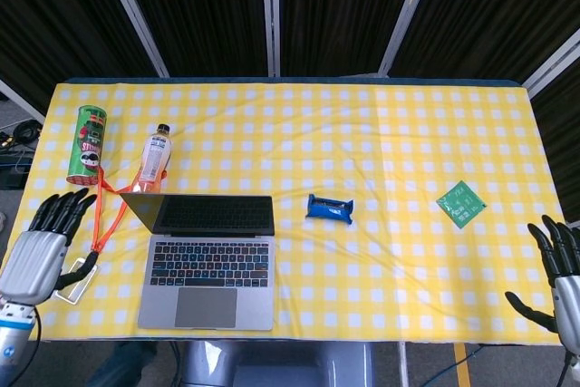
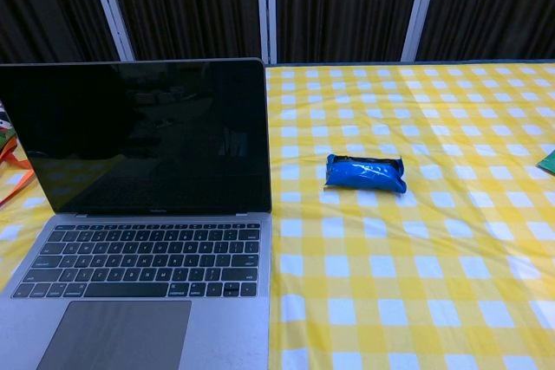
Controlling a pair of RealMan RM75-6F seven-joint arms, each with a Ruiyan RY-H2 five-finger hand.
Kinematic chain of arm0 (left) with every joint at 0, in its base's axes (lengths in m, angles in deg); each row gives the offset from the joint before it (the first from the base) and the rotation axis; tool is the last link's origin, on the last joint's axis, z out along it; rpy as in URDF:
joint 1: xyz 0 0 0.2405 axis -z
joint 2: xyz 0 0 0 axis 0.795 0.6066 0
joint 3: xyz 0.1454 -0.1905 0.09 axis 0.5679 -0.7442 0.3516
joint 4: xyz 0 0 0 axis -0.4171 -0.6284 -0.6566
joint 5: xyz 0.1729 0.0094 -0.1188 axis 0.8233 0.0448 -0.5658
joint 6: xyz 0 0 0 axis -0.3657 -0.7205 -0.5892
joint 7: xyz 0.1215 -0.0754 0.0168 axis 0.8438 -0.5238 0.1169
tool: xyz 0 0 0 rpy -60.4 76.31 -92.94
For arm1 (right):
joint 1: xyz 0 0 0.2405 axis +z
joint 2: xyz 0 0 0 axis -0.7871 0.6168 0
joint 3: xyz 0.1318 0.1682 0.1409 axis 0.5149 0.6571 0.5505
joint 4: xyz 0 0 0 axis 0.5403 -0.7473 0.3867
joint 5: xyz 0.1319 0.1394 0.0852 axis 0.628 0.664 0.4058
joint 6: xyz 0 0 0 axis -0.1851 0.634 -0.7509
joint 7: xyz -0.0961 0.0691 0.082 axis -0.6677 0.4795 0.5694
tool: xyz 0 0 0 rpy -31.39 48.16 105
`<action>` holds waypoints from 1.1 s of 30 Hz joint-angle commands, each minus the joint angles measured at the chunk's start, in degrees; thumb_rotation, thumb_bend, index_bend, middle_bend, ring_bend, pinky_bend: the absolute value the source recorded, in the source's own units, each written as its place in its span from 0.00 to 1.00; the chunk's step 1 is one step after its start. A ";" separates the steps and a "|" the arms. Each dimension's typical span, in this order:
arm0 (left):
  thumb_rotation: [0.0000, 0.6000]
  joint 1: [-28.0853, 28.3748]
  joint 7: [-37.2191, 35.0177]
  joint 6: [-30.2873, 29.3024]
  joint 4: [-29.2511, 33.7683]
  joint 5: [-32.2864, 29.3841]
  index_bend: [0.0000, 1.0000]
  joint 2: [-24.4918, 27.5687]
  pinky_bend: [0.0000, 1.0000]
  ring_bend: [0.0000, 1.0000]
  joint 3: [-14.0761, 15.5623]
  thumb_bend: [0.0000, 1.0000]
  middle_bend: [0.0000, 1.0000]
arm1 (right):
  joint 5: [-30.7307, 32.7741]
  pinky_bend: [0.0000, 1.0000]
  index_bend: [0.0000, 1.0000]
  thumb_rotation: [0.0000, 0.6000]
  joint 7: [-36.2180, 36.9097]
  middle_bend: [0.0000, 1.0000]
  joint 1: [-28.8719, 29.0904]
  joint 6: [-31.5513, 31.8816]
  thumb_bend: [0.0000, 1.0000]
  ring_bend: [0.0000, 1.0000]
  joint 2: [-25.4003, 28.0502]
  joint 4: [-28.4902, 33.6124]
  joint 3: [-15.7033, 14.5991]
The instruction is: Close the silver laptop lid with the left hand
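The silver laptop (image 1: 208, 260) sits open at the bench's (image 1: 408, 260) front left, lid (image 2: 134, 136) upright. Just left of it, the left hand (image 1: 41, 251) hovers empty, fingers (image 1: 62, 210) spread, over a badge on an orange lanyard (image 1: 109, 215). The right hand (image 1: 557, 283) is empty too, fingers released, far right.

My silver laptop (image 1: 207, 262) has a black screen; the tablecloth (image 1: 381, 133) is yellow-and-white checked, bearing a blue packet (image 1: 329, 209), green can (image 1: 87, 144), orange lanyard (image 1: 111, 215), green sachet (image 1: 460, 203).
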 commanded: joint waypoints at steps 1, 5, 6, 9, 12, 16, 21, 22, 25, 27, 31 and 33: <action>1.00 7.01 -4.41 8.75 0.90 -4.72 0.00 2.06 0.00 0.00 -4.07 1.00 0.00 | 0.19 0.00 0.00 1.00 -0.05 0.00 0.00 -0.14 0.00 0.00 -0.03 -0.05 0.04; 1.00 11.42 -4.68 14.55 1.20 -8.13 0.00 2.98 0.00 0.00 -6.04 1.00 0.00 | 0.32 0.00 0.00 1.00 -0.08 0.00 0.07 -0.48 0.00 0.00 -0.07 -0.21 -0.01; 1.00 12.65 -4.97 16.15 1.13 -9.33 0.00 3.06 0.00 0.00 -6.61 1.00 0.00 | 0.37 0.00 0.00 1.00 -0.11 0.00 0.11 -0.61 0.00 0.00 -0.09 -0.23 0.00; 1.00 15.74 -6.11 20.22 0.68 -12.02 0.00 3.20 0.00 0.00 -7.81 1.00 0.00 | 0.50 0.00 0.00 1.00 -0.22 0.00 0.18 -0.83 0.00 0.00 -0.15 -0.26 0.04; 1.00 19.81 -8.32 26.56 -1.08 -15.01 0.04 3.02 0.05 0.00 -8.72 1.00 0.00 | 0.61 0.00 0.00 1.00 -0.40 0.00 0.21 -1.00 0.00 0.00 -0.23 -0.22 0.05; 1.00 21.35 -9.38 28.61 -2.27 -16.10 0.09 2.60 0.12 0.05 -8.76 1.00 0.05 | 0.67 0.00 0.00 1.00 -0.41 0.00 0.23 -1.09 0.00 0.00 -0.26 -0.17 0.06; 1.00 22.98 -11.24 30.26 -4.42 -17.58 0.14 1.03 0.20 0.13 -8.62 1.00 0.12 | 0.85 0.00 0.00 1.00 -0.46 0.00 0.22 -1.08 0.00 0.00 -0.23 -0.13 0.19; 1.00 23.13 -11.44 30.32 -4.66 -17.64 0.16 0.87 0.23 0.15 -8.53 1.00 0.15 | 0.88 0.00 0.00 1.00 -0.43 0.00 0.21 -1.08 0.00 0.00 -0.22 -0.12 0.19; 1.00 23.41 -12.21 30.74 -4.93 -17.56 0.20 0.94 0.30 0.23 -8.07 1.00 0.23 | 0.97 0.00 0.00 1.00 -0.33 0.00 0.18 -1.07 0.00 0.00 -0.20 -0.18 0.24; 1.00 23.51 -12.64 30.95 -4.90 -17.41 0.23 1.13 0.33 0.28 -7.86 1.00 0.29 | 0.95 0.00 0.00 1.00 -0.30 0.00 0.18 -1.07 0.00 0.00 -0.21 -0.18 0.25; 1.00 23.47 -14.09 31.16 -4.70 -16.10 0.31 1.55 0.34 0.30 -7.17 1.00 0.31 | 0.85 0.00 0.00 1.00 -0.31 0.00 0.13 -0.98 0.00 0.00 -0.19 -0.14 0.24; 1.00 23.34 -15.24 31.36 -4.35 -15.14 0.31 1.98 0.34 0.30 -6.82 1.00 0.31 | 0.86 0.00 0.00 1.00 -0.30 0.00 0.10 -0.92 0.00 0.00 -0.18 -0.14 0.26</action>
